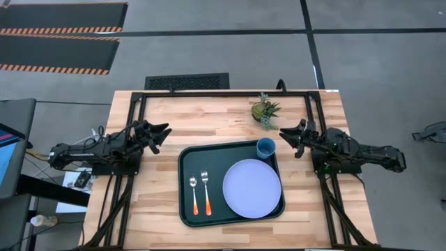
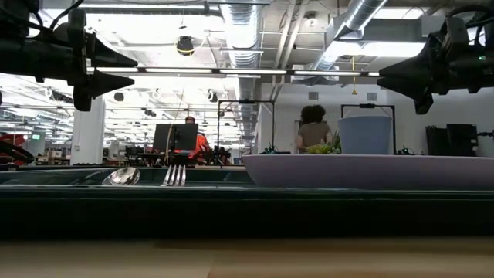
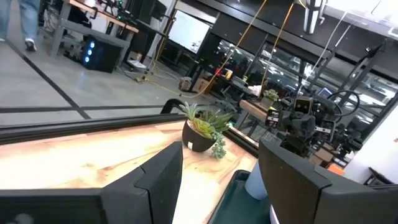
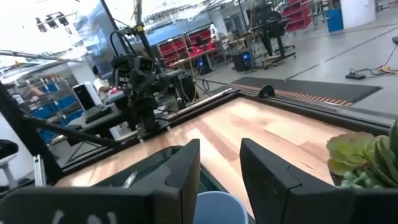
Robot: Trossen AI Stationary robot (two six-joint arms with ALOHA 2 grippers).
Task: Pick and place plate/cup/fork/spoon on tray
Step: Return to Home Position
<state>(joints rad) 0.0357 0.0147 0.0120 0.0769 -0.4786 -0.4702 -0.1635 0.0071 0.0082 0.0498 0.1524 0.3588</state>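
Observation:
The dark green tray [image 1: 187, 209] lies on the table's middle. On it rest the lavender-blue plate [image 1: 251, 187], the blue cup [image 1: 265, 148] upright at the far right corner, and the orange-handled spoon [image 1: 194, 195] and fork [image 1: 205, 192] side by side at the left. My left gripper [image 1: 163, 134] is open and empty, raised left of the tray's far left corner. My right gripper [image 1: 286, 137] is open and empty, raised just right of the cup. The cup also shows in the right wrist view [image 4: 219, 208].
A small potted green plant [image 1: 265, 110] stands at the table's far side, behind the cup. A black frame [image 1: 223, 92] runs along the table's far and side edges. Bare wood lies left, right and near of the tray. People show in the room behind.

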